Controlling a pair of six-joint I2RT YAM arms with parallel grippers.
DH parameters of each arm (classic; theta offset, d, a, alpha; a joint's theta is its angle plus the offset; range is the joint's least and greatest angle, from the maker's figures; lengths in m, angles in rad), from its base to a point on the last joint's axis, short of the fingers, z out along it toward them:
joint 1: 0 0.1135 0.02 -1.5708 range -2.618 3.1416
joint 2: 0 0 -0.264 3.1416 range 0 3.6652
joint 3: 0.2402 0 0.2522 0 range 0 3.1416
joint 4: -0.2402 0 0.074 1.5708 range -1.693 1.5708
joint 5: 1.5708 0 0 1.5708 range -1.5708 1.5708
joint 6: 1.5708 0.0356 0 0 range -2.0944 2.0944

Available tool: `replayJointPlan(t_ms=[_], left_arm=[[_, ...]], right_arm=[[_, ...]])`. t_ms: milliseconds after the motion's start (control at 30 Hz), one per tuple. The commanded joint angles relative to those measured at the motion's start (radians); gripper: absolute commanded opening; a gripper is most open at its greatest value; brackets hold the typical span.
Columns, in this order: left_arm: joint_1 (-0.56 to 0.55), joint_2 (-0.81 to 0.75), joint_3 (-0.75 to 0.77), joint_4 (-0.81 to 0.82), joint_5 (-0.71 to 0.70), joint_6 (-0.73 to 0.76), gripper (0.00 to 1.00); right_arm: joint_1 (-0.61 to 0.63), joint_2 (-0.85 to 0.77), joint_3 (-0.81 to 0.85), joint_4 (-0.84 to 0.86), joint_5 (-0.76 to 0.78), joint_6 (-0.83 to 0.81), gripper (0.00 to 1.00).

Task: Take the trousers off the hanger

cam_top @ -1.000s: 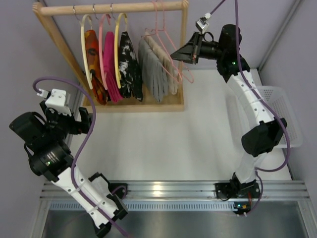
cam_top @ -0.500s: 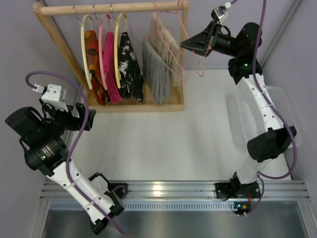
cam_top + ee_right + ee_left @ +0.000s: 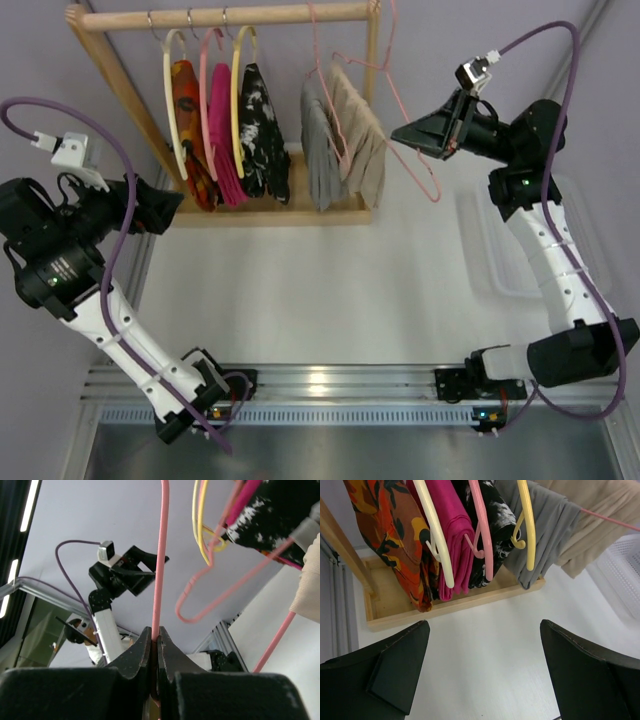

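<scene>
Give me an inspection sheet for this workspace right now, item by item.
Surface: white table, wooden rack standing at its far side.
Job's things: beige trousers draped on the pink wire hanger, beside the grey trousers.
Clutter: grey trousers, orange garment, magenta garment and black-and-white garment hanging on the rack; white basket at right.
Grippers: left gripper open, holding nothing; right gripper shut on the hanger's wire.
Cables: purple cable looped along each arm.
Surroundings: grey walls; metal rail at the near edge.

Trousers (image 3: 362,140) beige; hanger (image 3: 160,555) pink; neighbouring trousers (image 3: 318,150) grey.
</scene>
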State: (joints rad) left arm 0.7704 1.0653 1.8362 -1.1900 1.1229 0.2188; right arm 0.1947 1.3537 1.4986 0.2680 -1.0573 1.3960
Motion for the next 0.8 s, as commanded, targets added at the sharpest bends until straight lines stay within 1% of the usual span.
replayJointPlan(t_ms=[0, 67, 100, 167, 233, 267, 300, 333, 367, 400, 467, 500, 533, 567, 600, 633, 667, 700, 733, 767], left_arm=[[0.003, 0.047, 0.060, 0.009, 0.063, -0.028, 0.98], [0.001, 0.088, 0.109, 0.007, 0.071, -0.074, 0.99], [0.000, 0.131, 0.124, 0.007, 0.074, -0.125, 0.99], [-0.016, 0.153, 0.165, 0.009, 0.057, -0.151, 0.99], [-0.078, 0.189, 0.199, 0.009, 0.006, -0.189, 0.98], [-0.107, 0.214, 0.221, 0.007, -0.020, -0.214, 0.99], [-0.191, 0.237, 0.282, 0.009, -0.056, -0.279, 0.98], [-0.245, 0.280, 0.308, 0.016, -0.131, -0.304, 0.99], [-0.296, 0.292, 0.333, 0.058, -0.158, -0.330, 0.99], [-0.383, 0.301, 0.356, 0.094, -0.179, -0.401, 0.99], [-0.449, 0.340, 0.388, 0.194, -0.216, -0.491, 0.99], [-0.524, 0.358, 0.411, 0.213, -0.239, -0.512, 0.98], [-0.567, 0.375, 0.479, 0.230, -0.277, -0.525, 0.97], [-0.606, 0.410, 0.512, 0.271, -0.308, -0.545, 0.97], [-0.688, 0.420, 0.544, 0.314, -0.330, -0.559, 0.96], [-0.727, 0.427, 0.573, 0.354, -0.340, -0.578, 0.96], [-0.756, 0.439, 0.586, 0.383, -0.356, -0.611, 0.95], [-0.828, 0.461, 0.592, 0.430, -0.368, -0.619, 0.93], [-0.867, 0.472, 0.595, 0.437, -0.385, -0.619, 0.92], [-0.910, 0.482, 0.595, 0.438, -0.417, -0.584, 0.89]], right_arm=[[-0.034, -0.131, -0.096, 0.128, 0.002, -0.022, 0.00], [-0.049, -0.192, -0.135, 0.103, 0.002, -0.043, 0.00], [-0.055, -0.211, -0.164, 0.093, 0.002, -0.052, 0.00], [-0.070, -0.266, -0.187, 0.045, -0.001, -0.090, 0.00], [-0.078, -0.307, -0.224, 0.004, -0.001, -0.121, 0.00], [-0.086, -0.348, -0.235, -0.050, 0.002, -0.162, 0.00], [-0.089, -0.367, -0.250, -0.073, 0.002, -0.185, 0.00], [-0.092, -0.386, -0.255, -0.107, 0.008, -0.210, 0.00], [-0.098, -0.415, -0.256, -0.139, 0.013, -0.257, 0.00], [-0.098, -0.427, -0.265, -0.188, 0.016, -0.273, 0.00], [-0.109, -0.462, -0.282, -0.220, 0.022, -0.291, 0.00], [-0.115, -0.473, -0.305, -0.240, 0.022, -0.293, 0.00], [-0.127, -0.485, -0.310, -0.257, 0.020, -0.301, 0.00], [-0.139, -0.508, -0.316, -0.265, 0.019, -0.320, 0.00], [-0.149, -0.518, -0.320, -0.295, 0.019, -0.333, 0.00], [-0.164, -0.528, -0.321, -0.337, 0.019, -0.348, 0.00], [-0.173, -0.545, -0.322, -0.348, 0.019, -0.368, 0.00], [-0.181, -0.553, -0.327, -0.352, 0.020, -0.371, 0.00], [-0.185, -0.561, -0.328, -0.365, 0.026, -0.374, 0.00], [-0.184, -0.571, -0.330, -0.365, 0.031, -0.377, 0.00]])
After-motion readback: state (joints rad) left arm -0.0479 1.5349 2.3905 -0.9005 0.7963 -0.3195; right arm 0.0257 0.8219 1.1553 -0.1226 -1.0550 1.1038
